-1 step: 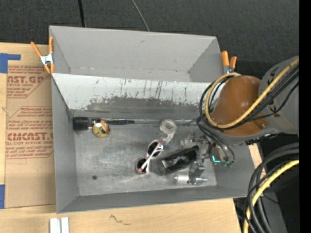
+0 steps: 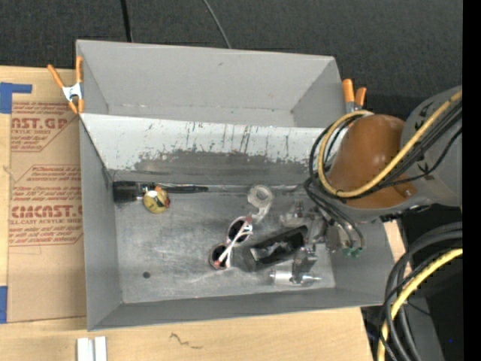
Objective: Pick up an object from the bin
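At the right end of the bin (image 2: 101, 224), the pincer (image 2: 304, 253) hangs over a black object (image 2: 270, 248), its state unclear.

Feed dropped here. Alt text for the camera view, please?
The gripper sits low at the lower right of the bin, over a small heap: a black flat piece, a pair of white-and-red sunglasses, a silver part. A black rod and a yellow ball lie together at left.

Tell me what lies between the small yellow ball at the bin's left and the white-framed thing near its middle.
Nothing: in the camera view, the stretch of bin floor between the yellow ball and the white-framed thing is bare scuffed metal.
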### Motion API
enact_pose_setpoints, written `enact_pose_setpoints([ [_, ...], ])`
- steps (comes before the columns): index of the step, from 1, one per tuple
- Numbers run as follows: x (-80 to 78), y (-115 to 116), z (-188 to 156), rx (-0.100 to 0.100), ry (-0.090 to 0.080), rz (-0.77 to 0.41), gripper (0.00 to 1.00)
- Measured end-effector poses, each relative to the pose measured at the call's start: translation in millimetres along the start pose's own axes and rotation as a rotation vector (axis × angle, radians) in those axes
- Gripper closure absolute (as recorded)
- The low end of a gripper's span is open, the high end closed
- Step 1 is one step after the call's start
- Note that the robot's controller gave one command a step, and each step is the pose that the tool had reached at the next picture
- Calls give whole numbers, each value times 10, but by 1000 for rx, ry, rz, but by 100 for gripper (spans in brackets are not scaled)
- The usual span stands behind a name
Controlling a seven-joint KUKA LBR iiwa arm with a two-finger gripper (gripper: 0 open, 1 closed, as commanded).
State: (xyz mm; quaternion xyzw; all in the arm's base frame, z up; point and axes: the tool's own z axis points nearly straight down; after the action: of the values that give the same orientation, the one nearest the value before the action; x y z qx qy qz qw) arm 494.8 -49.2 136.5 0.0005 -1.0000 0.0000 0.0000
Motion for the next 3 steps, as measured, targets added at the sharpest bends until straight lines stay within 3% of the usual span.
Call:
enact_pose_setpoints([
  [1,-162,-313,621,-2,-7,62,0],
  [3,-160,-315,630,0,-1,60,0],
])
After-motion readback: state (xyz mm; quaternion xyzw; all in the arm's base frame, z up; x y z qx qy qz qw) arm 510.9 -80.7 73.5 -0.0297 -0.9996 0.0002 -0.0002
